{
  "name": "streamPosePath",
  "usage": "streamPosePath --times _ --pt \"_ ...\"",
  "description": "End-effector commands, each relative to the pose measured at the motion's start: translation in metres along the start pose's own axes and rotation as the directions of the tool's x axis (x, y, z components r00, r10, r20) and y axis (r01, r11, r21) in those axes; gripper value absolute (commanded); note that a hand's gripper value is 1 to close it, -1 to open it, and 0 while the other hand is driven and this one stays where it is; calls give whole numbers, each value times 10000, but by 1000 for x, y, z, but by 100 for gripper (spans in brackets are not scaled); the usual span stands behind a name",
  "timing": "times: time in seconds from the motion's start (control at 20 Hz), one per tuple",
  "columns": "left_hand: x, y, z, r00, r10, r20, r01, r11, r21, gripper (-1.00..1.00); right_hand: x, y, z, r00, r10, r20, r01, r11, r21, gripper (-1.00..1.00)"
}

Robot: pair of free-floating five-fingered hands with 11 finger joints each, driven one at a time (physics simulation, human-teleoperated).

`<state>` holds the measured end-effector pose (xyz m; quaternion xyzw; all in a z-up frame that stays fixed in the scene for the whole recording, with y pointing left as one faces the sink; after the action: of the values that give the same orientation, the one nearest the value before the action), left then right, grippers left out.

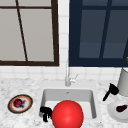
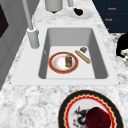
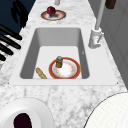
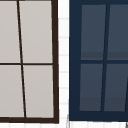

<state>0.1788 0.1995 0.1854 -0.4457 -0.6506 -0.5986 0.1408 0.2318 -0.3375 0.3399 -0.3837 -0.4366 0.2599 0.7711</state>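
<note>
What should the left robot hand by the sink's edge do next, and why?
Probably reach down over the sink's front rim toward the small jar. The left robot hand hovers there, fingers curled on nothing, and the jar stands upright on the red-rimmed plate below.

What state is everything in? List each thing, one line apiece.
left hand: fingers curled, holding nothing
right hand: fingers straight, holding nothing
jar: upright on the red-rimmed plate
breadstick: lying flat in the sink
faucet: no water running
red fruit: resting on the patterned plate
dark vegetable: lying on the white plate
</note>
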Motion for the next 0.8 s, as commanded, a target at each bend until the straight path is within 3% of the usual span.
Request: streamPosePath --times 0.0,0.35,0.65,0.75 --pt "0 0 0 10000 0 0 0 10000 0 0 5 -8 3 9927 -1108 -475 1072 9916 -726 -100" --pt "0 0 0 10000 0 0 0 10000 0 0 13 -23 9 9763 -1994 -838 1834 9687 -1673 -100" --pt "0 0 0 10000 0 0 0 10000 0 0 13 -31 22 9469 -3003 -1147 2782 9443 -1761 -100" --pt "0 0 0 10000 0 0 0 10000 0 0 11 -37 31 9425 -3113 -1215 2921 9440 -1533 -100"
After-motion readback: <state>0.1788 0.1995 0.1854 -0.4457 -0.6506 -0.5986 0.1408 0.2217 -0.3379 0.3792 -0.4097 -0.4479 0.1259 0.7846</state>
